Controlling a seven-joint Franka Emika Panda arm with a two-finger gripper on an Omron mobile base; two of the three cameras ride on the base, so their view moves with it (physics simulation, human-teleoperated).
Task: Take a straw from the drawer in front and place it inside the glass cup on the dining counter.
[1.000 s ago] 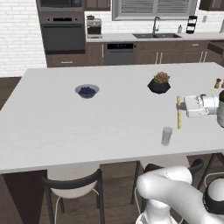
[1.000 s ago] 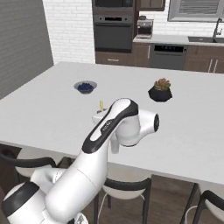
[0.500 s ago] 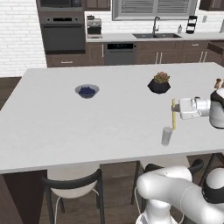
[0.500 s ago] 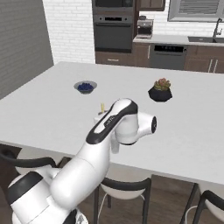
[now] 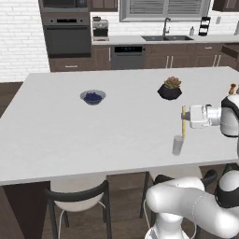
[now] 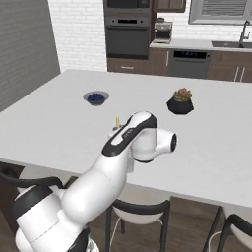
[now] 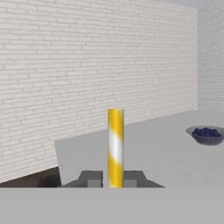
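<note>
The tool [image 5: 184, 122] is clamped on the straw [image 5: 183, 121], which stands upright above the white bench [image 5: 70, 135], its lower end just over the glass cup [image 5: 177, 145] near the front edge. The bowl of berries [image 5: 93, 97] and the black pot with a succulent [image 5: 169, 88] stand well apart from the cup.

The dining counter [image 5: 70, 135], a broad white slab, spans most of the left base view. On it, left of centre, sits a shallow bowl of blue berries [image 5: 93, 97]. Toward the upper right stands a black pot with a succulent [image 5: 170, 88]. Near the front edge at the lower right stands the glass cup [image 5: 177, 145], well apart from both.
</note>
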